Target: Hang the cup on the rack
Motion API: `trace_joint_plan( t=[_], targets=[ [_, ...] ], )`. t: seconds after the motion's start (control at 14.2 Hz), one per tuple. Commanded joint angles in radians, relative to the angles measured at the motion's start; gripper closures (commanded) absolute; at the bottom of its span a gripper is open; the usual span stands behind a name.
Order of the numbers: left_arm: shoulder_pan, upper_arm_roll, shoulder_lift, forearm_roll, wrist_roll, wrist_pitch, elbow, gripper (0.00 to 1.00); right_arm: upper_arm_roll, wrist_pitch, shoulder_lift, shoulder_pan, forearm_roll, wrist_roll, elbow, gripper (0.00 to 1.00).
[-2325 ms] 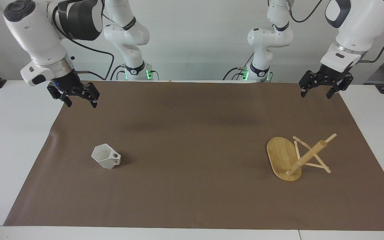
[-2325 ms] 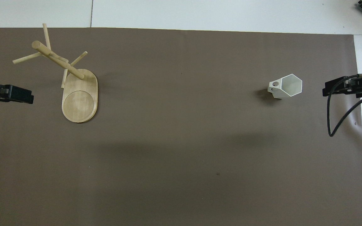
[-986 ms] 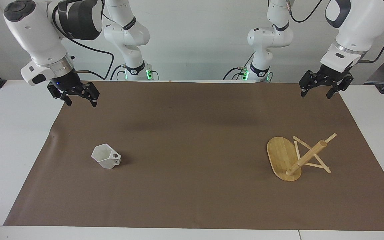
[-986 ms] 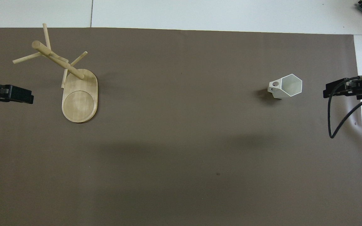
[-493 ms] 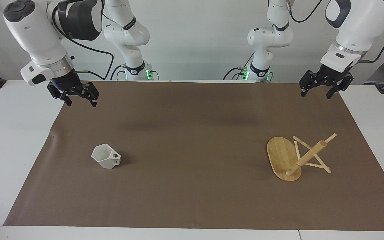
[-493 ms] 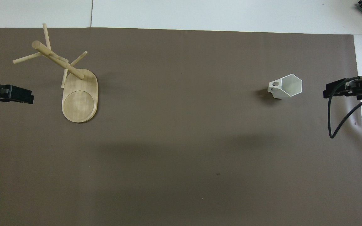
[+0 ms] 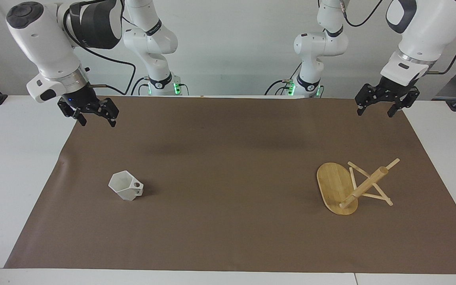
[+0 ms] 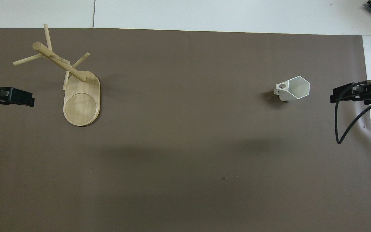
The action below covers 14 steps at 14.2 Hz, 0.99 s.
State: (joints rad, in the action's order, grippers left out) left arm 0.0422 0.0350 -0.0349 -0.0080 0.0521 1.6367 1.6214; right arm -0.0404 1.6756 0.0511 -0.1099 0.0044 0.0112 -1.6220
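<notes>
Right gripper [image 7: 95, 118], black, two-fingered, hangs with fingers spread and nothing between them, over the brown mat's [image 7: 228, 166] side at the right arm's end; in the overhead view only its tip [image 8: 349, 96] shows at the frame's side. Left gripper [image 7: 375, 109], same black linkage build, also spread and empty, hangs over the mat's corresponding side at the left arm's end. The cup [image 7: 126, 186] is matte white, faceted, with a hexagonal rim and a blocky handle pierced by a round hole; it stands upright on the mat, mouth upward, handle toward the table's middle. It lies about midway across the mat's depth, toward the right arm's end, well apart from the right gripper. The rack [image 7: 352, 188] is light bamboo: flat oval base, thick round post, thin crossing pegs. It stands upright, base flat on the mat, post rising from the base with peg tips in the air. It sits toward the left arm's end, well apart from the left gripper and the cup. The mat is smooth, dull paper-like sheet on a white table [image 7: 10, 166].
</notes>
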Motion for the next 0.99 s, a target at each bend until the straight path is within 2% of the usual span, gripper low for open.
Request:
trace_joint_plan(
  t=[0.0, 0.63, 0.92],
  targets=[
    [-0.016, 0.008, -0.016, -0.010, 0.008, -0.008, 0.017, 0.00, 0.002, 0.085, -0.039, -0.001, -0.018, 0.023, -0.074, 0.00],
    [-0.016, 0.008, -0.016, -0.010, 0.009, -0.008, 0.017, 0.00, 0.002, 0.228, -0.042, -0.001, -0.018, 0.023, -0.167, 0.00],
    [-0.016, 0.008, -0.016, -0.010, 0.009, -0.008, 0.017, 0.00, 0.004, 0.246, -0.031, -0.001, -0.017, 0.009, -0.202, 0.00]
  ],
)
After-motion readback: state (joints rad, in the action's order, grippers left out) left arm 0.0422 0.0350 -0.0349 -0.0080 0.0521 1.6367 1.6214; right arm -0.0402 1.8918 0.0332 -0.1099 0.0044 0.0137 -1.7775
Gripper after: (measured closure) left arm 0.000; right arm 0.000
